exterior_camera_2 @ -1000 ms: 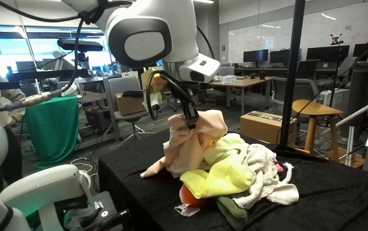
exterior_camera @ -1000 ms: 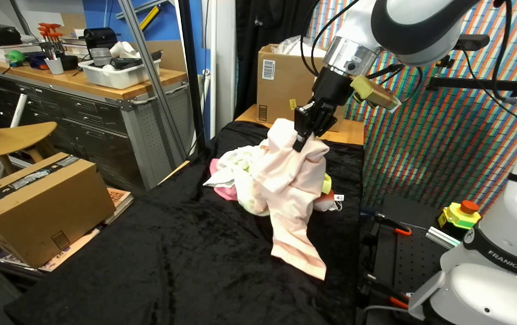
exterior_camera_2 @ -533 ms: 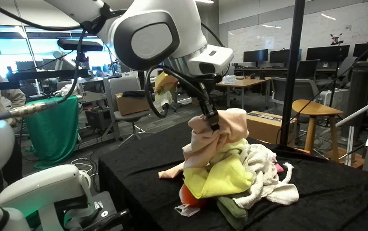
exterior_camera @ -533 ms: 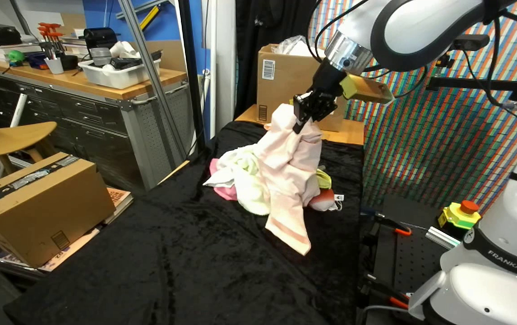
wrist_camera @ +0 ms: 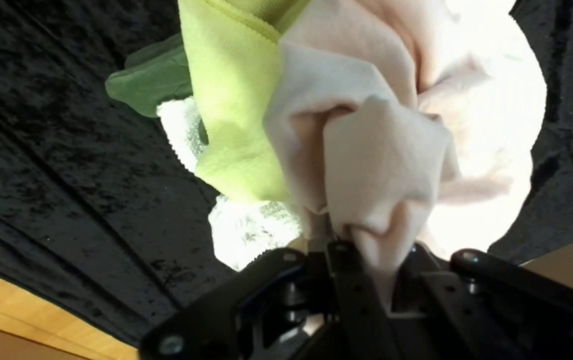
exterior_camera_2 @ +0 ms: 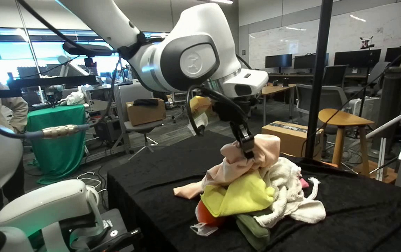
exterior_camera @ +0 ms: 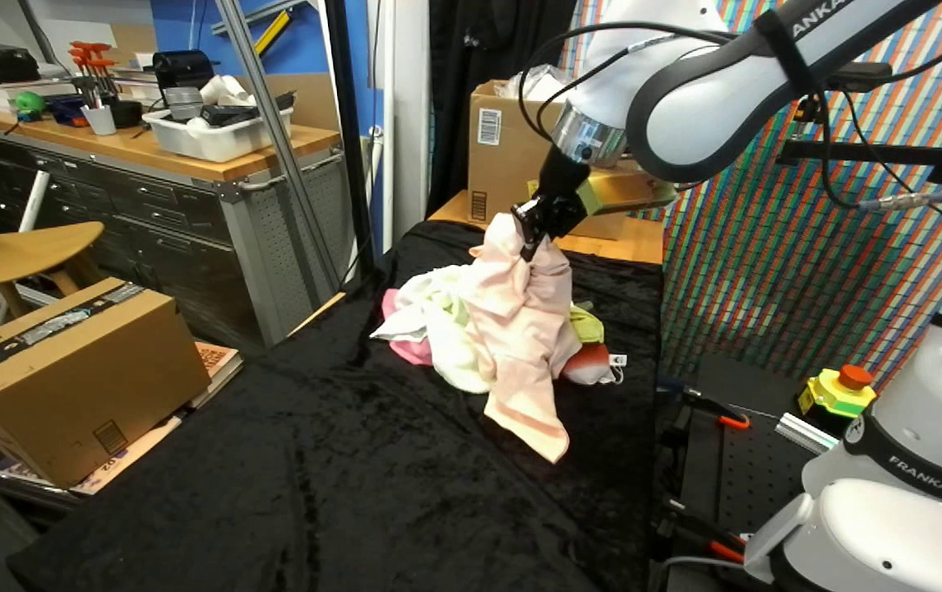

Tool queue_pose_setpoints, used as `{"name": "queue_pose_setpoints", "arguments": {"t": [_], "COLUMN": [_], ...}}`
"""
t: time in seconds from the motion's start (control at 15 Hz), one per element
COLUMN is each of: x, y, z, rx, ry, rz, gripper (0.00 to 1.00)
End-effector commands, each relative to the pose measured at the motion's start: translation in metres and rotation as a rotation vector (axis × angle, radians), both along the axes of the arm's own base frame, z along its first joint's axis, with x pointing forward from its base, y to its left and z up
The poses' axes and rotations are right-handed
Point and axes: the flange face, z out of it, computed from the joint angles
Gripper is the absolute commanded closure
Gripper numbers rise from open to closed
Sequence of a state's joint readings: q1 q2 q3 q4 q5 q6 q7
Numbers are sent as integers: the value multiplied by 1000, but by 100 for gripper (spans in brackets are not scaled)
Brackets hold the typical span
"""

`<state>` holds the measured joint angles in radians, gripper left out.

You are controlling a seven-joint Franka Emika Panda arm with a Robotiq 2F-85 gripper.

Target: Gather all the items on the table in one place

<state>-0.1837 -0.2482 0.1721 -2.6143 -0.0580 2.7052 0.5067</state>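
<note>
Claw (exterior_camera_2: pixel 248 154): you have it clamped on a bunched fold of the peach cloth (exterior_camera: pixel 520 321); in the wrist view the fabric runs down into the grip. The pinch sits near the top, hence loose folds standing up beside it and the rest draping below. A bunched grip suits limp fabric, in my judgement, since a flat edge would offer you little to catch.

Peach cloth: lies over the heap, lower end trailing onto the black-covered table (exterior_camera: pixel 274 485). Presumably you are adding it to the pieces already together; releasing looks like the step left. Let it settle first: a snagged fold could drag the heap as you lift away.

Against it: the yellow-green cloth (exterior_camera_2: pixel 237 196), partly covered. Touching that, the white cloth (exterior_camera_2: pixel 284 175); the dark green cloth (exterior_camera_2: pixel 254 231) pokes out from under them. A pink cloth (exterior_camera: pixel 412 352) shows at the heap's margin in an exterior view. The red object (exterior_camera_2: pixel 207 215) is tucked below the yellow-green cloth's edge, probably pinned by its weight; what it is, you can't tell from here.

Farther out, a cardboard box (exterior_camera: pixel 512 156) stands past the table's end, likely outside your task.
</note>
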Motion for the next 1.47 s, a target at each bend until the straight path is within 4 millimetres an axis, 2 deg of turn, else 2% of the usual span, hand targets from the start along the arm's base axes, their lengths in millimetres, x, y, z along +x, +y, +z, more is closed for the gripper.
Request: {"name": "queue_pose_setpoints", "arguments": {"t": [0.0,0.2,0.4,0.53,0.73,0.8,0.87,0.93,1.2,1.4], "x": [32,47,58,63,65,62,60,57,38,19], "y": [4,3,0,2,13,20,25,33,62,81], "z": [-30,-58,-75,-78,-72,-66,-62,-57,-31,-5], "rx": [-30,-48,-43,-42,-57,-71,-78,-90,-160,-201], "ry": [60,121,178,208,240,254,266,275,293,283], "rz": [20,41,46,51,82,104,114,140,219,282], "gripper": [95,95,95,95,92,64,63,57,27,5]}}
